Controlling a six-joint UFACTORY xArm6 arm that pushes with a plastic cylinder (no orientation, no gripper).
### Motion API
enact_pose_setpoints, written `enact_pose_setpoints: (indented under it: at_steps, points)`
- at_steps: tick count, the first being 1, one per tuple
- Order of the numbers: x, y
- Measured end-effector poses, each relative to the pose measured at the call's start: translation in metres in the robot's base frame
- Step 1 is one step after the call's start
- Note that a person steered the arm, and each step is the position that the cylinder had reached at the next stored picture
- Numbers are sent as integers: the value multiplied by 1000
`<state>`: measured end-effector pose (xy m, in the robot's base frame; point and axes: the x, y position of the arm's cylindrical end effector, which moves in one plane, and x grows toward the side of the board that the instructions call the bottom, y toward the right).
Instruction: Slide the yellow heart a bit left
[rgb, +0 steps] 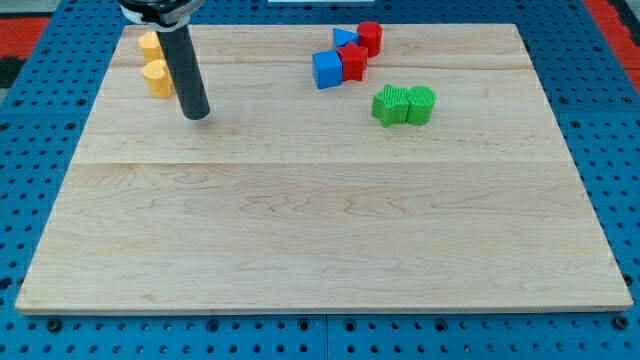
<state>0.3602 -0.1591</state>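
Observation:
Two yellow blocks sit near the board's top left corner. The lower one (158, 77) looks heart-shaped; the upper one (149, 44) is partly hidden behind my rod, and its shape is unclear. My tip (196, 114) rests on the board just right of and below the lower yellow block, apart from it by a small gap. The rod's upper part passes beside both yellow blocks.
A cluster at the view's top middle holds a blue cube (326, 69), a small blue triangle (344, 38), a red star-like block (353, 61) and a red cylinder (370, 37). Two green blocks (391, 104) (421, 103) touch each other right of centre. The wooden board (320, 230) lies on a blue pegboard.

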Motion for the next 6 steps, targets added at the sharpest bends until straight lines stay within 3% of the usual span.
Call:
enact_pose_setpoints:
  at_steps: [6]
  points:
    - [-38,-72]
